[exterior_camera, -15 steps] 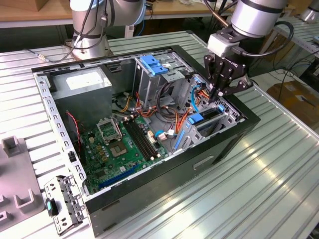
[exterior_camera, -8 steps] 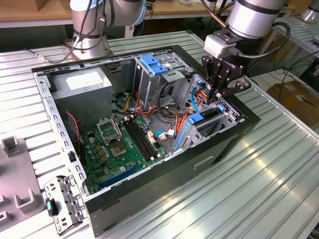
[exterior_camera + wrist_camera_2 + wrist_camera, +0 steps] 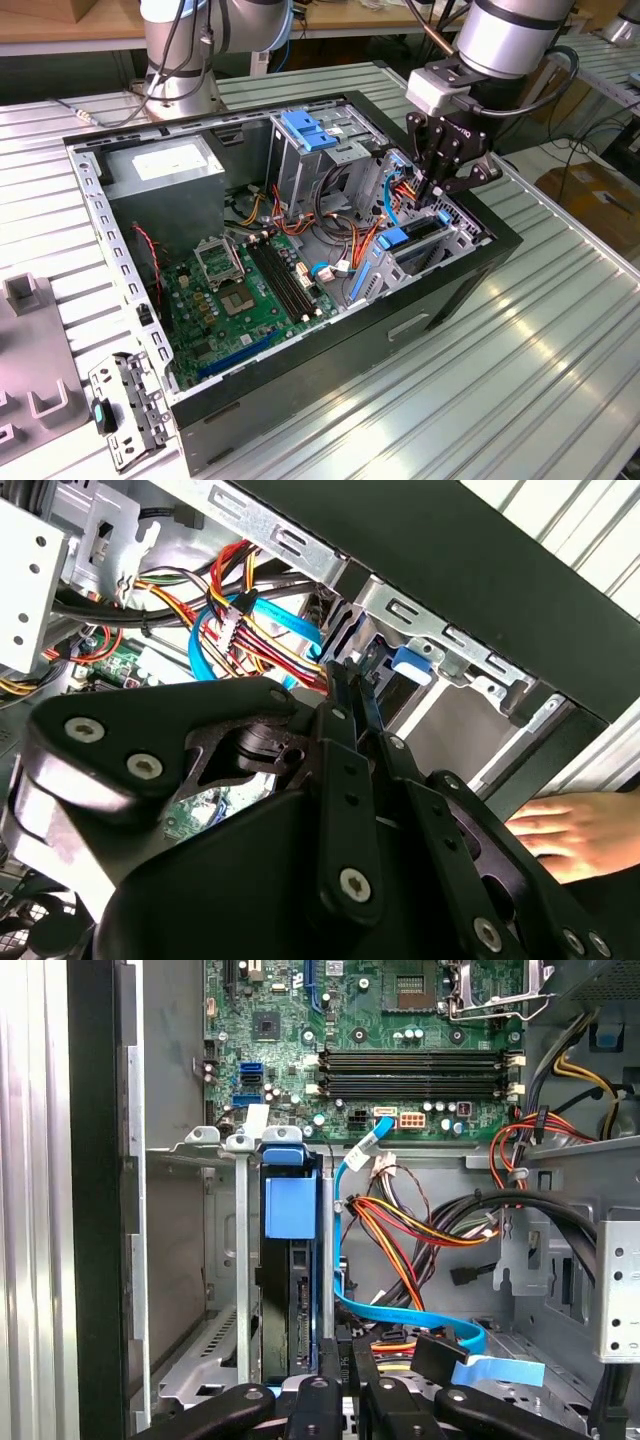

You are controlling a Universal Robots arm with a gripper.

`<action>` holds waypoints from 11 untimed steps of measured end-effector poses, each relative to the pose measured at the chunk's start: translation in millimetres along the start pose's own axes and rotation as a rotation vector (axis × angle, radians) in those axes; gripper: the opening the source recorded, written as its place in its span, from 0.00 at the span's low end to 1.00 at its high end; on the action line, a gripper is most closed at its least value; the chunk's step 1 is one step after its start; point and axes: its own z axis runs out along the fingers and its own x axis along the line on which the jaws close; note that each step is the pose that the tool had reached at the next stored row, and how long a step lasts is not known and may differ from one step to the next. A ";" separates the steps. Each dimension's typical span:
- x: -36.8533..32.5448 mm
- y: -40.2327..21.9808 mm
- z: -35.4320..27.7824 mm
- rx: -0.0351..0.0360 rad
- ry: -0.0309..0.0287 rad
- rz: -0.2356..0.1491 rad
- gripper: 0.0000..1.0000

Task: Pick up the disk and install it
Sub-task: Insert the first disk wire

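Note:
The disk (image 3: 418, 236) stands on edge in the drive bay at the open computer case's corner, on the exterior view's right. Its light blue bracket (image 3: 291, 1196) caps the end, and its dark edge (image 3: 292, 1300) runs down into the grey bay. My gripper (image 3: 432, 192) hangs just above the disk's far end, beside the bundle of orange and blue cables. In both wrist views the black fingers (image 3: 332, 1355) stand close together, shut, right beside the disk's bracket rail. In the second wrist view the gripper (image 3: 352, 685) points at the blue bracket tab (image 3: 415, 660).
The case (image 3: 300, 410) lies open on a ribbed metal table, with the green motherboard (image 3: 240, 290) inside. A grey cage with a blue top (image 3: 310, 130) and a grey box with a white sticker (image 3: 165, 165) sit behind. A person's hand (image 3: 570, 830) rests outside the case wall.

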 end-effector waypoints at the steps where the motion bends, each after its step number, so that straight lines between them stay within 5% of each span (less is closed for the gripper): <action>1: 0.0 0.0 0.0 0.0000 -0.0001 0.000 0.16; 11: 0.0 0.0 0.0 0.0018 -0.0002 0.000 0.16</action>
